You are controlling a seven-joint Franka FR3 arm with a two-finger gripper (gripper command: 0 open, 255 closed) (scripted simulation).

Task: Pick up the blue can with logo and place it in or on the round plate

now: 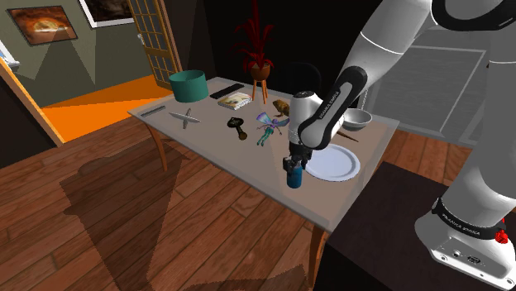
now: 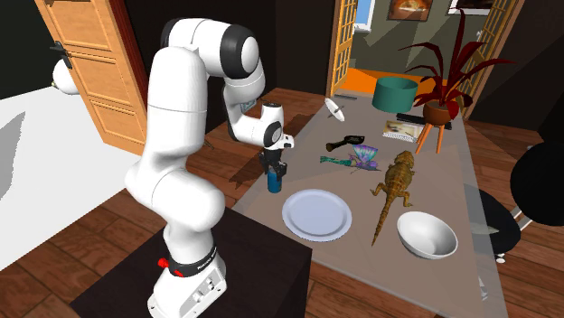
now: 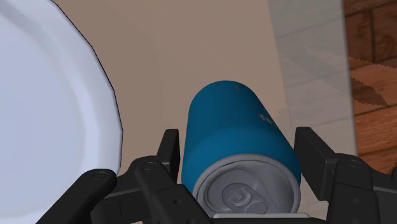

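**Gripper straddling the blue can, not squeezing it yet**

Wrist view: the two black fingers [image 3: 168, 149] are poking in closest to the lens. They are standing apart, one on each side of the blue can [image 3: 229, 127]. So the gripper [image 3: 236, 137] is sitting open around it. A thin sliver of table [image 3: 159, 63] is peeking through between the can and one finger. The can's silver top with its pull tab is facing the camera, and a bit of white marking is showing on its side. The white round plate [image 3: 44, 108] is lying just beside the can, not touching it.

Shoulder view: the dark stand [image 1: 372, 248] is sitting nearest, and the white arm [image 1: 389, 58] is reaching down over the table. The gripper [image 1: 295, 163] is hanging right over the can [image 1: 293, 178], which is standing upright near the table's front edge. The plate [image 1: 335, 163] is lying just to its right.

Second exterior view: the stand [image 2: 244, 262] is nearest again. The can [image 2: 274, 181] is standing under the gripper [image 2: 274, 167], near the table edge. The plate [image 2: 316, 214] is lying close by on its right, and a white bowl [image 2: 427, 233] is sitting beyond that.
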